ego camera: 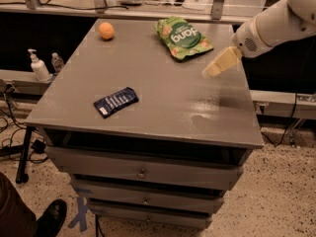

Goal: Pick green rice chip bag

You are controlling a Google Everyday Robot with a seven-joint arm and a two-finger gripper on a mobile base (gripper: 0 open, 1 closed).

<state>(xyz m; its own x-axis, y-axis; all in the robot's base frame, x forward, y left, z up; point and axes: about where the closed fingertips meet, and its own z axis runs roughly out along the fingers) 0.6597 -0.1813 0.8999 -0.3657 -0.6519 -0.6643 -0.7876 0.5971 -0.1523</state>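
Camera view: gripper (211,70), grip state unclear, hovers above the table (163,93) near the green rice chip bag (182,37).

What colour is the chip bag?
Bright green bag with white lettering, camera view; the gripper hovers beside it.

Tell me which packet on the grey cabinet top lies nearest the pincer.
The crinkly bright green snack pouch at the far edge, close to the tan pincer hovering right of it. The small dark blue flat packet lies toward the front.
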